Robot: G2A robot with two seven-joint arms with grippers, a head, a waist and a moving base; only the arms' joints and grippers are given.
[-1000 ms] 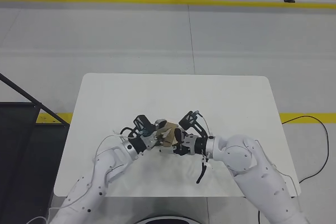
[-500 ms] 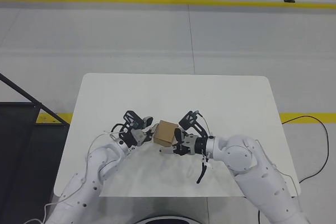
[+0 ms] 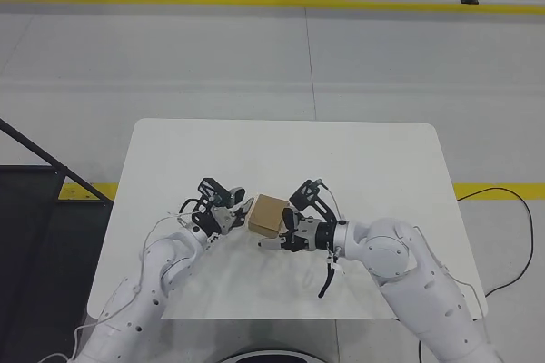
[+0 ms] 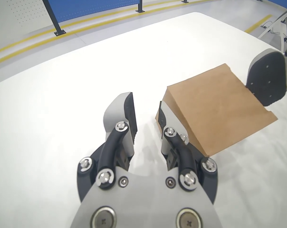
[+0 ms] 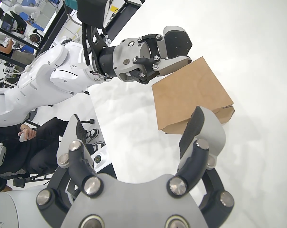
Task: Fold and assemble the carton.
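1. Top view: we see the closed brown cardboard carton (image 3: 268,214) sitting on the white bench (image 3: 372,154).
2. The left hand (image 4: 145,112) is spread and empty, with one finger against the carton's near corner.
3. The right hand (image 5: 136,117) is spread wide, empty too, with one pad at the carton's opposite edge.
4. We judge that an uneven push from either hand could skid the light carton or spring its tucked flap.

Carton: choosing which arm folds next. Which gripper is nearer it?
Right, narrowly. The right gripper is open with one finger against the carton. The left gripper, also open, sits beside the opposite corner, carton outside its jaws.
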